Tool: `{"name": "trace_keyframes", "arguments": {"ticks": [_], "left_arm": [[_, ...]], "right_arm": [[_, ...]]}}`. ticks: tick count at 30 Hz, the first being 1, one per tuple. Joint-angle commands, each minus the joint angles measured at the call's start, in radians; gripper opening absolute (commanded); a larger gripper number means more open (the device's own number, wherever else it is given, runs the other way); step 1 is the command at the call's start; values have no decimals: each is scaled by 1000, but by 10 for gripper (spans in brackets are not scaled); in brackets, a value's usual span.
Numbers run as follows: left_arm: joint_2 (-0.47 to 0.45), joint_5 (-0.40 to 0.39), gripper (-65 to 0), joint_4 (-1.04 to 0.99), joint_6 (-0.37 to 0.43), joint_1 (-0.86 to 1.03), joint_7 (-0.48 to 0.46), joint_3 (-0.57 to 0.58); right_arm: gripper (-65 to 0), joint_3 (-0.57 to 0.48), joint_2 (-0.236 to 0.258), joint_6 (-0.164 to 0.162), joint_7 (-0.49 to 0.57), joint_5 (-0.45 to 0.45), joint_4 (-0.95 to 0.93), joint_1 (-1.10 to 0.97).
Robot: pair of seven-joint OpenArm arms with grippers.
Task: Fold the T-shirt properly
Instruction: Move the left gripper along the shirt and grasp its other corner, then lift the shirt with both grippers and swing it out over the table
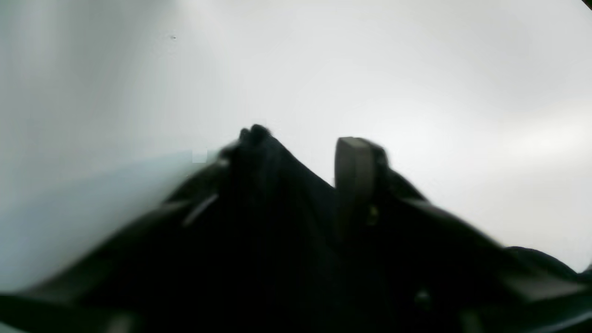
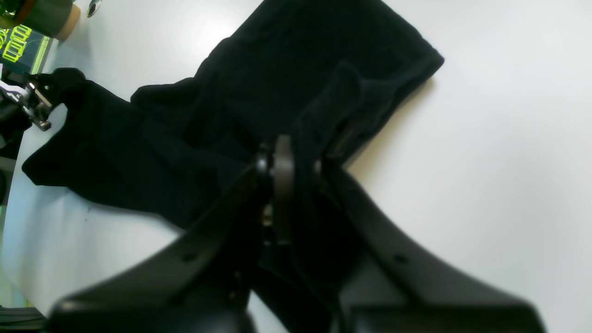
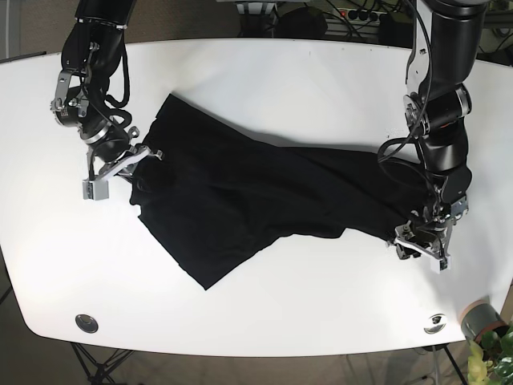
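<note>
I see the T-shirt (image 3: 240, 192) stretched left to right across the table (image 3: 264, 80) (long axis), my right gripper (image 3: 135, 154) clenched on one end and left gripper (image 3: 425, 234) still closing on the other

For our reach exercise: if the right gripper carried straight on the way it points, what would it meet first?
Right gripper, shut on the black cotton T-shirt, points along it; more shirt comes first, then probably the white table. Depth is unclear.
</note>
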Motion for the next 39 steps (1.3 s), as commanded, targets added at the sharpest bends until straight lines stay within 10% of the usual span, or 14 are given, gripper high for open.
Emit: {"name": "trace_keyframes", "arguments": {"ticks": [1,7,22,39], "left_arm": [[-11,-7,-497,14,-11,-31,-23,0],[-10,-9,-650,14,-6,-11,-26,0],[-14,-18,-650,112,-8,14,-13,-7],[16,-17,-650,630,-6,34,300,-81]], "right_arm": [[-631,3,8,9,22,19,16,13],[-631,4,8,9,22,21,16,13],[-631,6,10,9,25,21,22,16],[-631,6,131,9,26,19,-170,359]]}}
